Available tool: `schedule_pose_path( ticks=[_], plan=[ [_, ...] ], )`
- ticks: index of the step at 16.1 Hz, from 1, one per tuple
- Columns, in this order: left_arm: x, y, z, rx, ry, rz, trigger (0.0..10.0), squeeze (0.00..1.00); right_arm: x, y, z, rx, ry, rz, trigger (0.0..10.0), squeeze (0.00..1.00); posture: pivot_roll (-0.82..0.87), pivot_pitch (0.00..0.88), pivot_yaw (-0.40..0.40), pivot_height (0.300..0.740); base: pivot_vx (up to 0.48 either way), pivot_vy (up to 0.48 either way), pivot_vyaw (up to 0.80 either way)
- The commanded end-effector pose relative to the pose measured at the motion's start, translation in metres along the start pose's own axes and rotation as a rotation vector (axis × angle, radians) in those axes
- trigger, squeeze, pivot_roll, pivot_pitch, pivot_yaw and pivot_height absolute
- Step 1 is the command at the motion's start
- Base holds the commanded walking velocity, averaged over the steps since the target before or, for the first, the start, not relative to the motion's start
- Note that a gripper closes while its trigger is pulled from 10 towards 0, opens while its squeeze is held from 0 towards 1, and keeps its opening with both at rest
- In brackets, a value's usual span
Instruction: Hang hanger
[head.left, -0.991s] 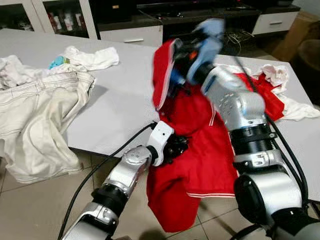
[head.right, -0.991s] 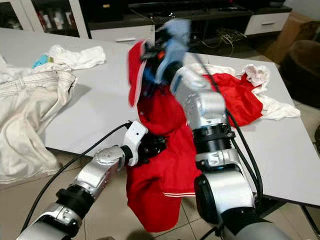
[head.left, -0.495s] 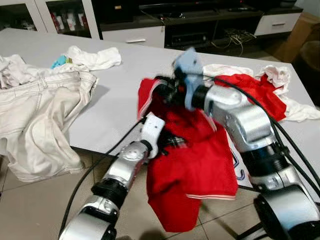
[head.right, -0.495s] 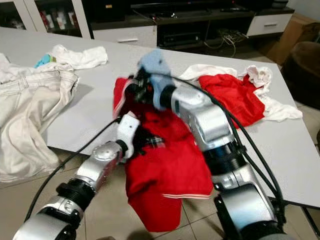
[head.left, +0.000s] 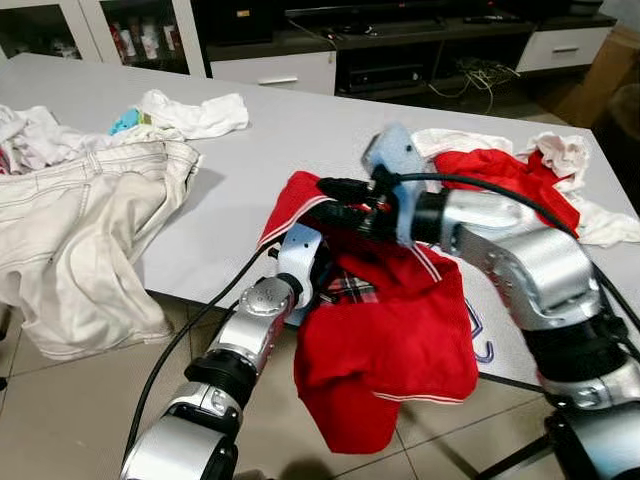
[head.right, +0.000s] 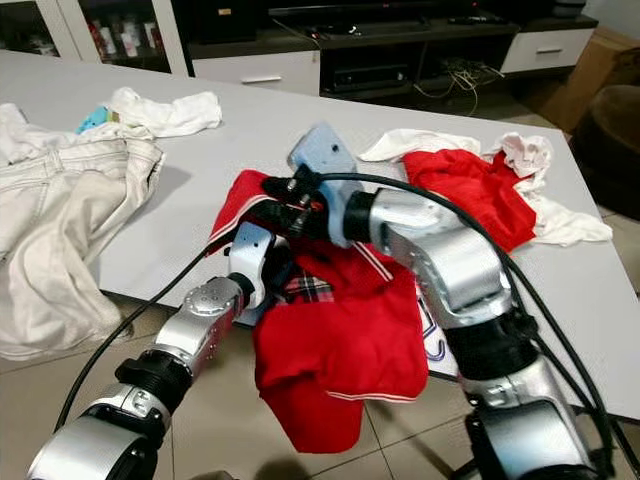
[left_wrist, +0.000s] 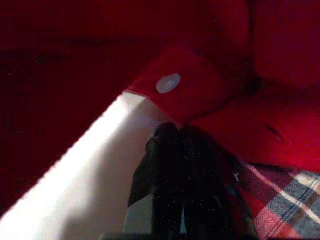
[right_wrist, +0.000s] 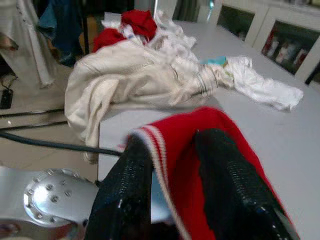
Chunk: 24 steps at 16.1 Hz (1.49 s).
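- At the near edge of the table (head.left: 250, 170), the red shirt (head.left: 400, 330) now lies draped over the rim and hangs toward the floor; a second ago the right tool (head.left: 335, 205) held its collar high above the tabletop, so the garment has been lowered.
- The right tool's fingers (right_wrist: 225, 185) straddle the striped collar edge, open around the fabric.
- The left tool (left_wrist: 182, 150) is tucked under the shirt at the table edge, its fingers pressed together near a white button (left_wrist: 168, 83) and a plaid lining; whether they pinch cloth I cannot tell.
- Judging by this, the shirt is being laid out for the hanger, not hung yet.
- A curved bit of blue wire (head.left: 480, 345) peeks out beside the shirt's hem on the table, probably the hanger, mostly covered.
- Beyond the shirt lie cream trousers (head.left: 80, 220) and other laundry.
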<state>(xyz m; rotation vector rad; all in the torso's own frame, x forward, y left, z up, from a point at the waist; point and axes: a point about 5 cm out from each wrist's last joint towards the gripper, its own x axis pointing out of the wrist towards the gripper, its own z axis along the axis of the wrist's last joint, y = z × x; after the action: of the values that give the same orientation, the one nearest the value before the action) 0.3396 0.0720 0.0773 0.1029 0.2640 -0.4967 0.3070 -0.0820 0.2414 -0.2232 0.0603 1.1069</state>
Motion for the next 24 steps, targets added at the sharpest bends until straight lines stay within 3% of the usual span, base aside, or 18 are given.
schedule_pose_path(
  ticks=[1,3,4,5,6,7,8,10,12,13,15,16,18,19,21,24],
  plan=[
    [0.002,0.001,0.005,0.01,-0.011,0.011,0.0,0.0,-0.008,0.001,0.01,-0.022,-0.031,0.015,10.0,0.0,-0.09,0.0,0.005,0.74,0.0,0.0,0.0],
    [0.002,0.001,0.005,0.01,-0.014,0.011,0.0,0.0,-0.011,-0.006,0.012,-0.006,-0.049,-0.026,10.0,0.0,-0.09,0.0,0.003,0.74,0.0,0.0,0.0],
    [0.003,0.001,0.006,0.017,-0.023,0.013,0.0,0.0,-0.01,-0.007,0.007,0.011,-0.032,-0.03,5.8,0.0,-0.09,0.0,0.003,0.74,0.0,0.0,0.0],
    [0.003,0.001,0.007,0.029,-0.033,0.015,0.0,0.0,-0.007,-0.007,-0.001,0.019,0.003,-0.043,0.0,0.0,-0.09,0.0,0.003,0.74,0.0,0.0,0.0],
    [0.003,0.001,0.008,0.032,-0.04,0.022,3.2,0.0,-0.003,-0.007,-0.01,0.018,0.044,-0.062,3.7,0.0,-0.09,0.0,0.002,0.74,0.0,0.0,0.0],
    [0.004,0.002,0.009,0.029,-0.043,0.037,7.3,0.0,0.0,-0.013,-0.017,0.052,0.073,-0.141,10.0,0.0,-0.09,0.0,0.002,0.74,0.0,0.0,0.0],
    [0.004,0.003,0.01,0.029,-0.044,0.04,7.3,0.0,-0.001,-0.016,-0.017,0.065,0.07,-0.174,10.0,0.0,-0.09,0.0,0.002,0.74,0.0,0.0,0.0],
    [0.003,0.005,0.009,0.033,-0.043,0.054,9.0,0.0,-0.015,-0.035,-0.016,0.089,0.068,-0.304,10.0,0.0,-0.09,0.0,0.005,0.74,0.0,0.0,0.0],
    [0.003,0.005,0.009,0.034,-0.045,0.057,8.8,0.0,-0.033,-0.044,-0.018,0.084,0.085,-0.353,10.0,0.0,-0.09,0.0,0.006,0.74,0.0,0.0,0.0],
    [0.002,0.006,0.009,0.035,-0.046,0.058,8.7,0.0,-0.058,-0.052,-0.016,0.082,0.094,-0.405,10.0,0.0,-0.09,0.0,0.006,0.74,0.0,0.0,0.0],
    [0.002,0.006,0.009,0.035,-0.048,0.06,8.4,0.0,-0.085,-0.058,-0.017,0.079,0.119,-0.452,10.0,0.0,-0.1,0.0,0.008,0.74,0.0,0.0,0.0],
    [0.002,0.006,0.009,0.035,-0.048,0.059,8.3,0.0,-0.097,-0.054,-0.022,0.08,0.148,-0.437,10.0,0.0,-0.1,0.0,0.008,0.74,0.0,0.0,0.0],
    [0.002,0.005,0.008,0.036,-0.046,0.057,8.1,0.0,-0.104,-0.036,-0.038,0.074,0.215,-0.324,10.0,0.0,-0.11,0.0,0.01,0.74,0.0,0.0,0.0],
    [0.003,0.005,0.008,0.036,-0.045,0.056,8.0,0.0,-0.104,-0.029,-0.044,0.078,0.23,-0.279,10.0,0.0,-0.11,0.0,0.01,0.74,0.0,0.0,0.0],
    [0.003,0.004,0.009,0.037,-0.046,0.051,8.0,0.0,-0.1,0.007,-0.069,0.125,0.273,-0.076,10.0,0.0,-0.11,0.0,0.01,0.74,0.0,0.0,0.0],
    [0.003,0.004,0.008,0.037,-0.046,0.053,8.0,0.0,-0.095,0.024,-0.078,0.176,0.245,0.016,10.0,0.0,-0.1,0.0,0.009,0.74,0.0,0.0,0.0]
  ],
)
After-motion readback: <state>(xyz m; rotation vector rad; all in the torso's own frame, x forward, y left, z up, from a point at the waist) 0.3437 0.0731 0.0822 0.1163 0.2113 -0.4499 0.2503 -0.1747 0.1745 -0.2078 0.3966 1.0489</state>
